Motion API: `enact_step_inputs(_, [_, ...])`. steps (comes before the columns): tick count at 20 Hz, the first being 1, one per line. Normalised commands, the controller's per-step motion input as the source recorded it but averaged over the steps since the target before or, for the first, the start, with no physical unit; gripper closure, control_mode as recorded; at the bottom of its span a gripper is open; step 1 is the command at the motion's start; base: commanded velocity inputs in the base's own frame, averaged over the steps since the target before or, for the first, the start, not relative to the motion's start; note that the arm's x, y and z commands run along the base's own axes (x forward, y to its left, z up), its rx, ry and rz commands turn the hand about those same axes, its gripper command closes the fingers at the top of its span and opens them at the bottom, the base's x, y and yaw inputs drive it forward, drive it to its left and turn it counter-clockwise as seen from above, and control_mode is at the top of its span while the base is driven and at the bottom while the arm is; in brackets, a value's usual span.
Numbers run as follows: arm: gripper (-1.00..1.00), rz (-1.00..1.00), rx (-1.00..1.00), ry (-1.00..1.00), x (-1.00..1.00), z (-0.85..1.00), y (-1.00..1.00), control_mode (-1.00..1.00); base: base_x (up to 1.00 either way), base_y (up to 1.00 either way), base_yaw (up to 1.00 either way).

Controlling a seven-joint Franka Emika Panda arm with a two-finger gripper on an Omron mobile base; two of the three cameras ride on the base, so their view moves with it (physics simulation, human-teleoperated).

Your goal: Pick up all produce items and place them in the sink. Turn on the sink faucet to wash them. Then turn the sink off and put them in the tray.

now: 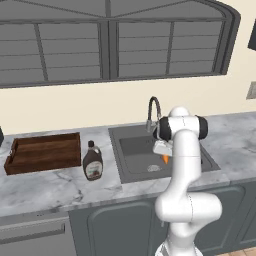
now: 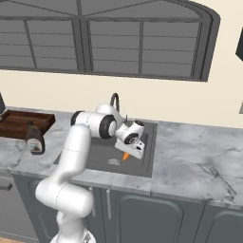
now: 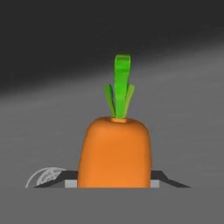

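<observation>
My gripper (image 1: 164, 155) is down inside the sink (image 1: 134, 146), shut on the small orange carrot (image 1: 165, 159). In the hand view the carrot (image 3: 114, 153) stands between the dark fingertips (image 3: 71, 181), green leaves pointing away, with the grey basin floor behind it. From the right the carrot (image 2: 126, 156) hangs just above the basin floor, beside the round drain (image 2: 113, 162). The gooseneck faucet (image 1: 154, 107) rises behind the basin, close to my wrist. No water shows. The brown wooden tray (image 1: 44, 151) lies on the counter far left of the sink.
A brown syrup bottle (image 1: 92, 161) with a dark cap stands on the marble counter between tray and sink. My own forearm (image 1: 184, 150) crosses the sink's right side. A window fills the wall behind.
</observation>
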Motion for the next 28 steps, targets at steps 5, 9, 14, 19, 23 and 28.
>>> enact_step_inputs(5, [1.00, 0.00, 0.00, -0.03, 0.28, -0.40, 0.00, -1.00, 0.00, 0.00, 0.00])
enact_step_inputs(9, [-1.00, 0.00, 0.00, -0.02, 0.13, -0.24, 0.05, -1.00, 0.00, 0.00, 0.00])
enact_step_inputs(14, [-1.00, 0.00, 0.00, -0.09, -0.01, 0.06, 0.00, -1.00, 0.00, 0.00, 0.00])
enact_step_inputs(19, [-1.00, 0.00, 0.00, -0.15, -0.13, 0.53, 0.00, -1.00, 0.00, 0.00, 0.00])
enact_step_inputs(23, [-1.00, 0.00, 0.00, -0.14, -0.32, 0.91, -0.03, -1.00, 0.00, 0.00, 0.00])
enact_step_inputs(28, [-1.00, 0.03, 0.06, -0.11, -0.15, 0.90, -0.24, -1.00, 0.00, 0.00, 0.00])
